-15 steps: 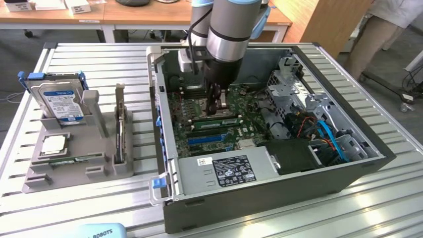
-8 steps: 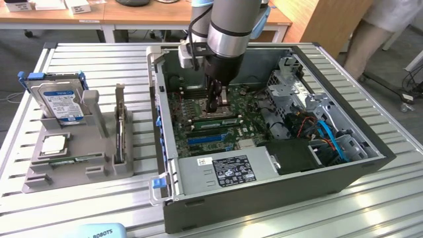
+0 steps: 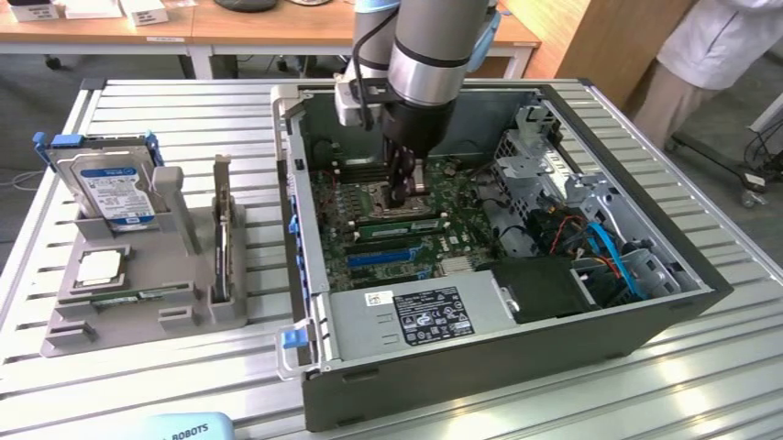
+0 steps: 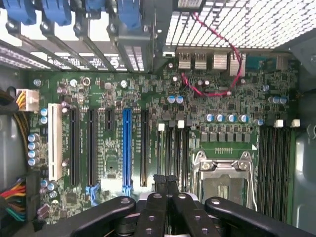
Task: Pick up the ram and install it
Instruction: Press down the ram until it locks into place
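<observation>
I see pincer point(image 4: 167, 183) closed, empty, low over motherboard point(image 4: 148, 123) beside CPU socket point(image 4: 224, 177). Risk: tips hit socket, scratch board.

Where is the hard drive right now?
In the exterior view, the hard drive stands upright in the grey holder at the exterior view's left. It is just beyond the square silver CPU chip and outside the open computer case.

Ribbed metal counter point(image 3: 685, 367) shows a dull silver sheen, and the case point(image 3: 490, 376) is matt grey sheet metal. The end effector point(image 4: 165, 185) looks like smooth black plastic; the motherboard point(image 4: 148, 98) is glossy green.
</observation>
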Controlling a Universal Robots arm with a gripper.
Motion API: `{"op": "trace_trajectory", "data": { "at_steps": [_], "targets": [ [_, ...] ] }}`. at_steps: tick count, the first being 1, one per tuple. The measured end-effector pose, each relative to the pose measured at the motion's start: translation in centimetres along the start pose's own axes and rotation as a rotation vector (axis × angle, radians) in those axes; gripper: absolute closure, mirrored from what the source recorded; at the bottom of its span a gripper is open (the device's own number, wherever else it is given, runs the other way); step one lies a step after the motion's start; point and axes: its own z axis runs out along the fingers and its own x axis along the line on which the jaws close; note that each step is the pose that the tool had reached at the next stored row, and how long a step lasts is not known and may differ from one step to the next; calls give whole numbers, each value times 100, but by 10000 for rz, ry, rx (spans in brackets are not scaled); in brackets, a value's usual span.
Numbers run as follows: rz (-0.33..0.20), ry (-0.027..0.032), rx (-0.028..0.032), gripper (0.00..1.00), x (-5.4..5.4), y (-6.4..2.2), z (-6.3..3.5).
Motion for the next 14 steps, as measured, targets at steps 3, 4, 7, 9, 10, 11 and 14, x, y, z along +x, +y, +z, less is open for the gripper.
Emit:
{"op": "trace_trajectory", "data": {
  "at_steps": [3, 4, 7, 9, 10, 11, 14],
  "targets": [
    [0, -1, 0, 90, -1, -62, -1],
    [1, -1, 1, 90, -1, -82, -2],
    [0, -1, 0, 90, -1, -142, -3],
    [0, 0, 0, 90, -1, -182, -4],
    [1, 0, 0, 90, -1, -202, -5],
    [1, -1, 0, 90, -1, -223, -5],
    [0, 0, 0, 90, -2, -286, -7]
  ]
}}
